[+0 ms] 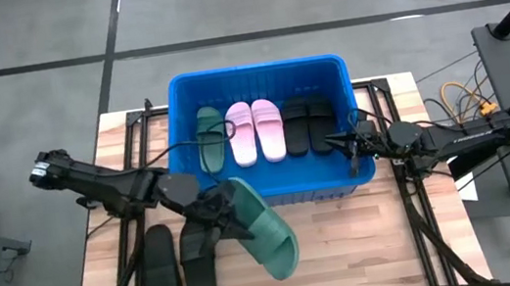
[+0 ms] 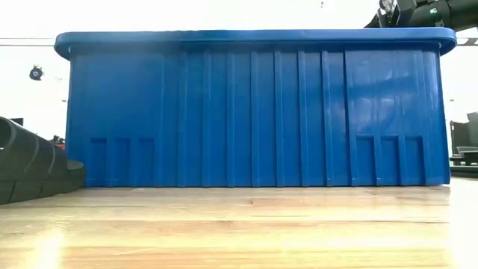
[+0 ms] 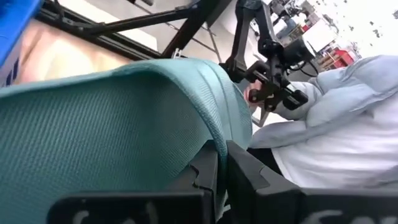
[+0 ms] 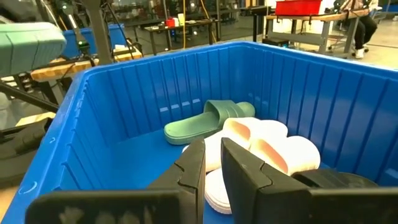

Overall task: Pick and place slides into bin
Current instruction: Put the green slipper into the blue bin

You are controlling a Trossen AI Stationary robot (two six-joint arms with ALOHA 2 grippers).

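The blue bin [image 1: 257, 83] stands at the table's far middle. Inside it lie a green slide [image 1: 211, 139], a pink pair [image 1: 255, 131] and a black pair [image 1: 309, 124]. A second green slide [image 1: 269, 232] hangs tilted above the table just in front of the bin, with my left gripper [image 1: 222, 213] shut on it. Two black slides [image 1: 161, 272] [image 1: 198, 265] lie flat on the table at the near left. My right gripper [image 4: 212, 155] hovers over the bin's right rim, fingers close together with nothing between them. My left gripper pinches an edge of the green slide [image 3: 213, 138] between its two fingers, near the middle of the slide's left side; whether strap or sole, I cannot tell. The fingers come at it nearly level from the table's left. The slide is lifted clear and slants toward the near right.
The bin's tall near wall [image 2: 254, 112] rises between the held slide and the slides inside. Bare wood [image 1: 367, 247] lies at the near right of the table. A person in a pale jacket [image 3: 348, 118] sits beyond the table.
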